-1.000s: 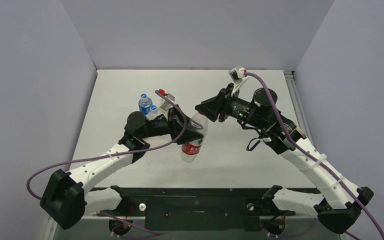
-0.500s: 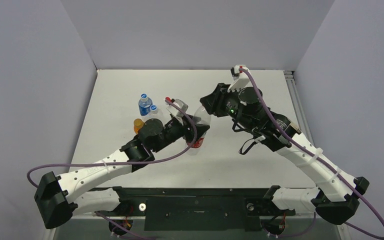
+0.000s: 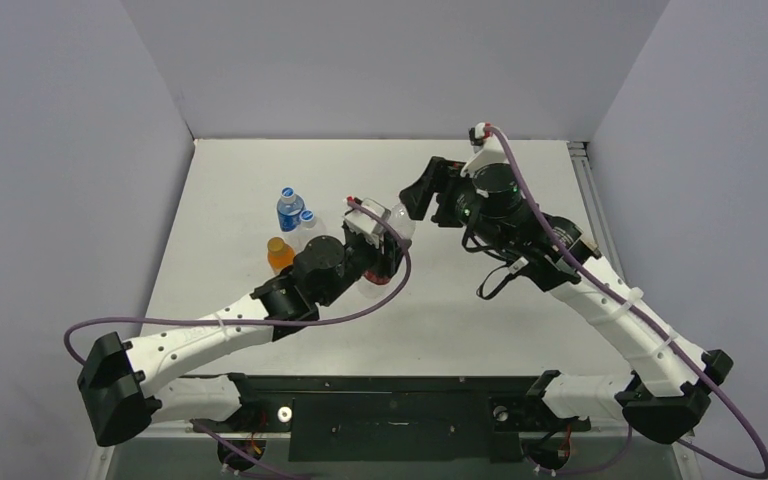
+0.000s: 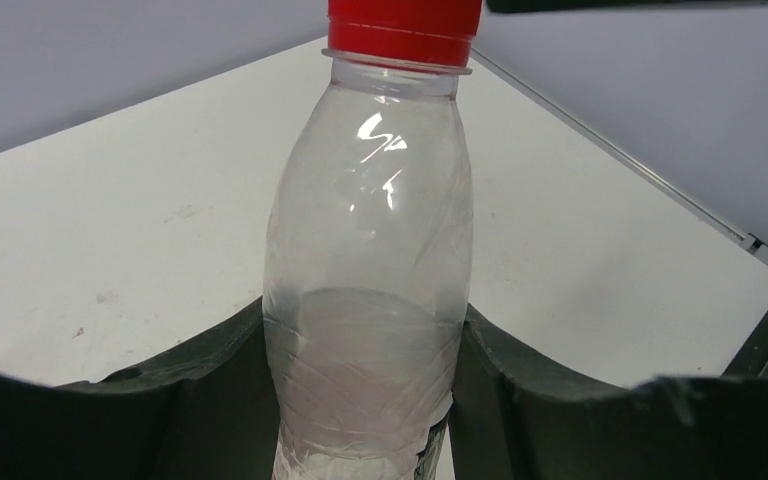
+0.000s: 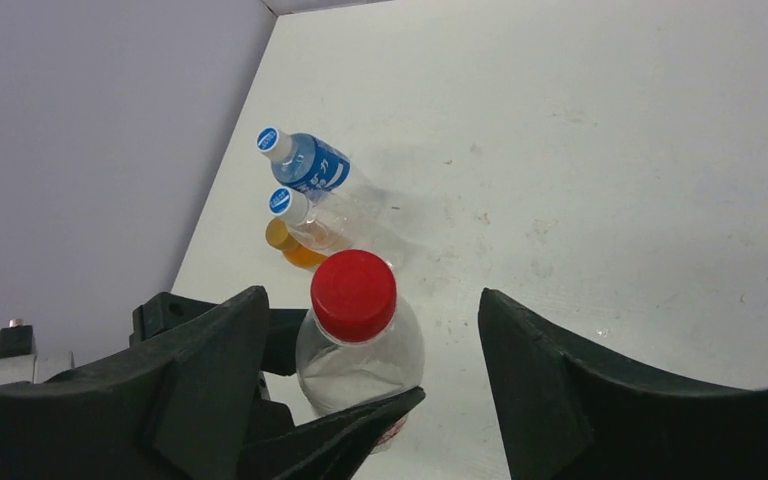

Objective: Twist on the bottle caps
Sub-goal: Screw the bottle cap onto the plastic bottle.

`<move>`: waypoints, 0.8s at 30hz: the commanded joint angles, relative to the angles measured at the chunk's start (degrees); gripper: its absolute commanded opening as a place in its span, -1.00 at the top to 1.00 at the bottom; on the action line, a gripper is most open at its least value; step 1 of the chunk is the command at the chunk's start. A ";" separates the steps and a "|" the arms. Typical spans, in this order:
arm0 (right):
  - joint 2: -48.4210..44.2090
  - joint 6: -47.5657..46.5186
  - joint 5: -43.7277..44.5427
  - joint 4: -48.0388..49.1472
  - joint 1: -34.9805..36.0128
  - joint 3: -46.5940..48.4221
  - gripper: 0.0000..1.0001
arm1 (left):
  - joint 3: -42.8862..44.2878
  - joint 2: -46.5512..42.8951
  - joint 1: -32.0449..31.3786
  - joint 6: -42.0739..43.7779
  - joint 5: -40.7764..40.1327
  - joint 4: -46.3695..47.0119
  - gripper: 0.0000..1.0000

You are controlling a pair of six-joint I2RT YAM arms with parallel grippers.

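Arrangement of the two arms about one bottle, read outward from the near edge of the desk [image 3: 490,310].

Left arm: it stretches from the near left corner toward the desk's middle with the forearm low. The left pincer [image 4: 365,400] clasps the middle of the clear bottle [image 4: 368,250], one finger on each flank. The bottle stands near upright (slightly tilted in the overhead view). Its long axis runs from the clasp up to the red cap [image 5: 353,281], which sits on the neck. Whether the thread is fully home cannot be told.

Right arm: it rises from the near right corner with the elbow high and the wrist bent down and leftward. The right pincer [image 5: 370,330] hangs just above the cap, looking almost down the bottle's axis. Its jaws are wide, one to each side of the cap and clear of it, holding nothing. The cap thus lies between and below these jaws, and the right arm is the nearer to it. Any further turn would probably call for closing on the cap along that axis.

Toward the left edge, well apart from both pincers, three capped bottles stand close together: the orange bottle [image 5: 300,255], the small clear bottle [image 5: 325,222] and, farthest, the blue-labelled bottle [image 5: 315,168].
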 commanded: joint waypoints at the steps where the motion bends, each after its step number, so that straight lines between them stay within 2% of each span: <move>1: -4.52 -1.94 -14.95 5.09 -7.40 -0.02 -0.46 | 1.86 -1.78 5.29 -1.82 14.24 -1.64 1.00; 6: -8.04 -5.53 -29.10 12.04 -12.38 -4.81 -0.52 | -0.70 -3.10 12.95 -9.14 36.34 1.81 1.00; 7: -8.19 -6.53 -33.65 13.70 -13.47 -5.38 -0.51 | -1.28 -3.31 15.16 -12.24 43.12 5.08 1.00; 11: -9.36 -6.88 -44.53 21.13 -15.28 -9.50 -0.50 | -4.71 -2.47 19.68 -23.16 58.30 17.60 1.00; 12: -9.42 -6.74 -45.71 23.60 -15.33 -10.60 -0.50 | -5.56 -2.11 20.62 -25.28 59.97 19.71 1.00; 14: -9.01 -5.91 -49.00 27.13 -15.42 -11.84 -0.48 | -6.88 -1.02 21.50 -31.28 65.41 30.10 1.00; 18: -7.54 -2.58 -53.77 33.89 -15.32 -13.35 -0.45 | -8.04 1.70 22.06 -42.94 69.75 42.04 1.00; 24: -6.63 1.02 -56.22 41.72 -13.67 -14.76 -0.35 | -7.94 3.83 22.10 -47.35 70.80 46.99 1.00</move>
